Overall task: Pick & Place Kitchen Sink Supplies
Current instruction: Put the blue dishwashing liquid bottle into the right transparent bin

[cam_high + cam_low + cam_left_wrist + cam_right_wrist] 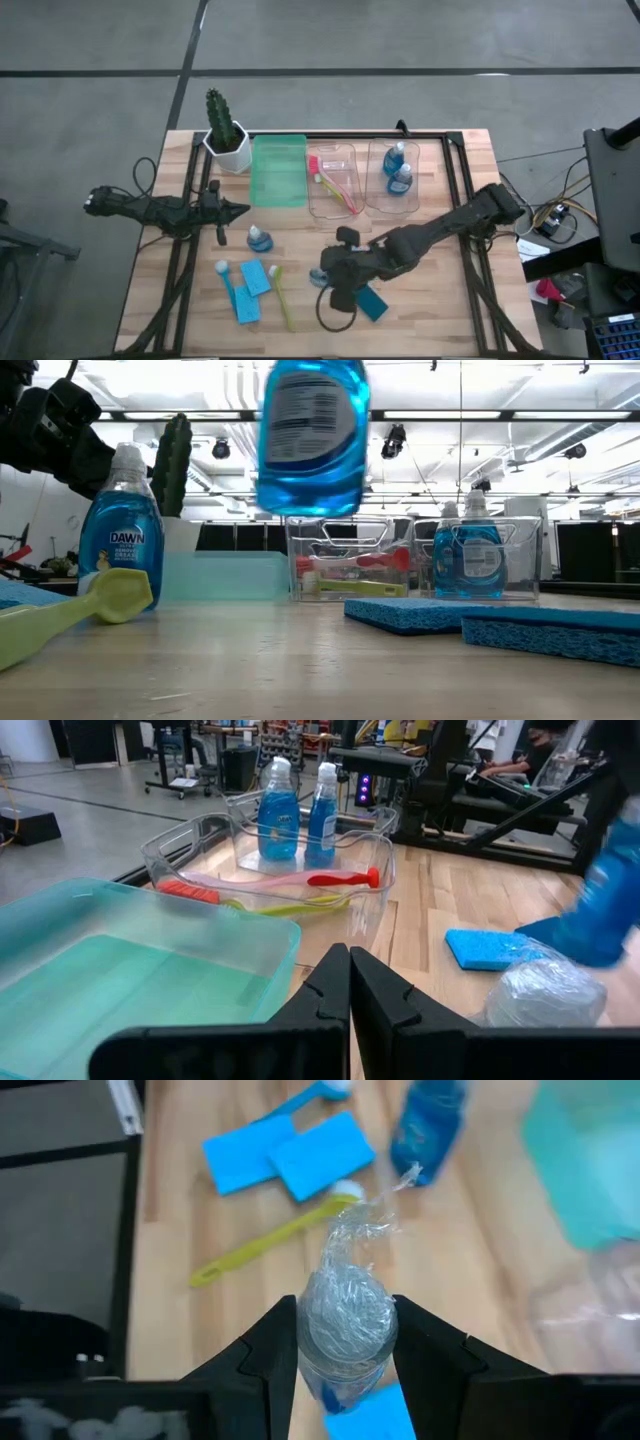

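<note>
Gripping the small blue-liquid plastic bottle (345, 1325) at its wrapped cap, lower centre, my right gripper (345, 1340) is carrying it; slippery, liquid-heavy, I'm judging; left gripper (349, 982) is sitting clenched empty

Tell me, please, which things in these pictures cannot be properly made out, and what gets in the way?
- Held bottle, low view: its cap is cut off by the top edge; the right pincer holding it is out of frame there.
- Same bottle, high view: mostly hidden under the right arm.
- Teal sponge, high view: partly covered by that arm.
- Pink brush, low view: blurred behind the clear bin wall.
</note>
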